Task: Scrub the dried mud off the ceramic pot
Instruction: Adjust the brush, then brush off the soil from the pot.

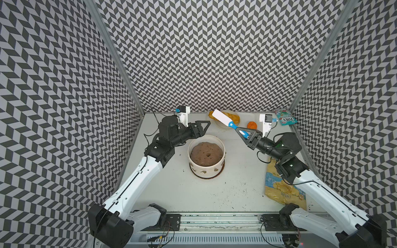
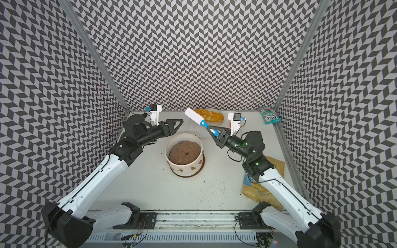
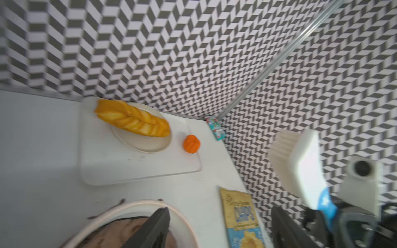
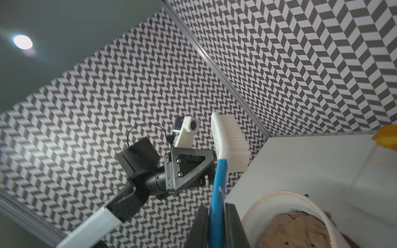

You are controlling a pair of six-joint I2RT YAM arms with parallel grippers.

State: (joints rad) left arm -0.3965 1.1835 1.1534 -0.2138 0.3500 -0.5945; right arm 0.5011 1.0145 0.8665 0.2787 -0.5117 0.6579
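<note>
The white ribbed ceramic pot (image 1: 197, 165) stands mid-table on a brown saucer, filled with brown soil (image 1: 206, 153). Small brown patches of dried mud (image 1: 203, 172) dot its near wall, seen in both top views (image 2: 180, 171). My right gripper (image 1: 242, 131) is shut on the blue handle of a white scrub brush (image 1: 222, 118), held in the air to the right of and behind the pot, bristle head pointing toward the back wall. The right wrist view shows the handle pinched between the jaws (image 4: 217, 207). My left gripper (image 1: 206, 124) hovers open and empty over the pot's far left rim (image 3: 182, 213).
A plate with braided bread (image 1: 233, 117) and an orange fruit (image 1: 251, 125) sit on a white board at the back. A candy packet (image 1: 285, 117) lies in the back right corner. A chips bag (image 1: 281, 189) lies under the right arm. Dark specks dot the table's front.
</note>
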